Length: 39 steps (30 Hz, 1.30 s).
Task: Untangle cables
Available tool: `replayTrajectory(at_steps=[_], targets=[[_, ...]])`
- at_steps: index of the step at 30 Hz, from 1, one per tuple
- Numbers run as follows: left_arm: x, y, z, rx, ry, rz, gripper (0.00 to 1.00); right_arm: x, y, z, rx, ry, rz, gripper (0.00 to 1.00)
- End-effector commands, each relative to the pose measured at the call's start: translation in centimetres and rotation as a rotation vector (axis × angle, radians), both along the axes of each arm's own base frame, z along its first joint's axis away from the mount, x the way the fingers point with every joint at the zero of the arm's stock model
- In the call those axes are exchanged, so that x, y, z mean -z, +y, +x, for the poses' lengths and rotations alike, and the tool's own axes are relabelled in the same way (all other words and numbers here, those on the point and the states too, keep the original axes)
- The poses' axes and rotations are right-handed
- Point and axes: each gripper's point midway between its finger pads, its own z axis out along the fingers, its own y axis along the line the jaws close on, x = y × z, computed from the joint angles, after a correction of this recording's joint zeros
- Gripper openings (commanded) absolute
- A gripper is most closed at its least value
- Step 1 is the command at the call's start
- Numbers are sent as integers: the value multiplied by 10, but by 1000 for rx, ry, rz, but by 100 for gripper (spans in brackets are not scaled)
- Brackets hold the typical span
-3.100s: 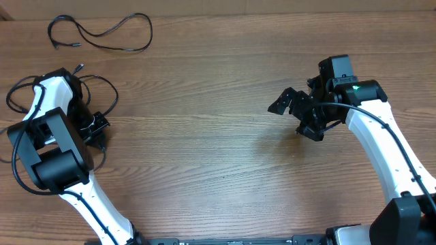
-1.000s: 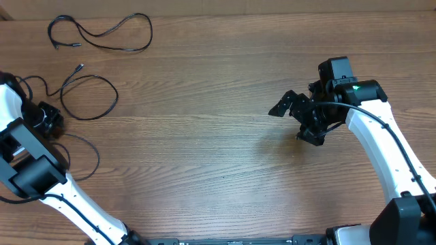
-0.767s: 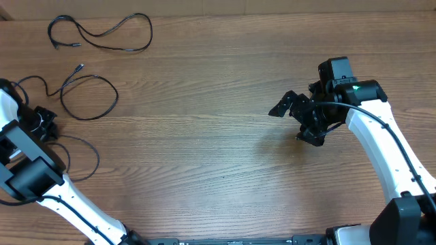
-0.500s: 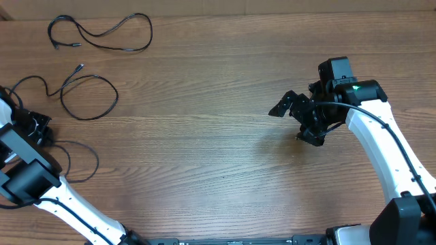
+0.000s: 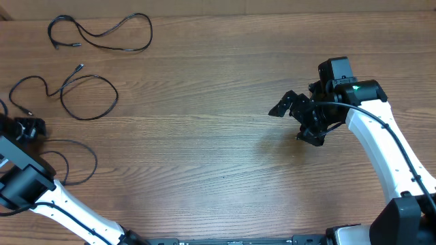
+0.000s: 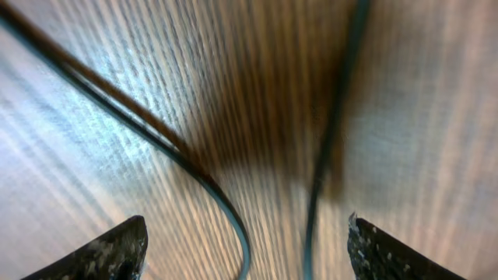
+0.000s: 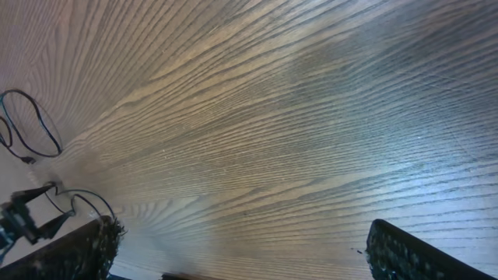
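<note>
The cables are thin, light and limp. They will slide and drag on the table (image 5: 218, 177), so pinch a single strand close to a plug rather than mid-loop.

All three lie at the left:
- **Far cable** (image 5: 102, 33): it stretches left to right, with one end curling back at its left.
- **Middle cable** (image 5: 90, 97): it makes a round loop, with its plug pointing far-right and a tail running left.
- **Near cable** (image 5: 95, 160): it curves beside the left arm.

Your left hand (image 6: 245, 245) hangs low at the left edge, fingers spread wide and gripping nothing. Two strands lie on the table between them. The wrist view is blurred, so I cannot tell whether they belong to one cable. Your right hand (image 5: 298, 122) is released and empty, well apart on the right.
</note>
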Motion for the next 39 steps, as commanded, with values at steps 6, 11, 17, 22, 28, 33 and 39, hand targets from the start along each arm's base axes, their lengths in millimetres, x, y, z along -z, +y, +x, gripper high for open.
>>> replayTrajectory(at_steps=[6, 11, 17, 22, 28, 33, 39], targets=[[-126, -8, 76, 248, -389, 27, 84, -10, 4, 12, -11, -60, 12, 100], [-216, -96, 126, 583, -790, -104, 100, -39, 0, 26, -55, -157, 3, 100], [-305, -248, 126, 1039, -938, -87, 100, -97, -28, 10, -37, -274, -152, 100], [-353, -325, 87, 1262, -925, 59, 100, -143, -48, -28, 8, -418, -227, 100], [-394, -401, 20, 1501, -970, 149, 100, -203, -65, -88, 73, -676, -248, 100], [-399, -396, -17, 1386, -842, 291, 100, -221, -86, -138, 143, -805, -307, 100], [-416, -423, -68, 1502, -922, 326, 97, -210, -90, -172, 151, -845, -300, 100]])
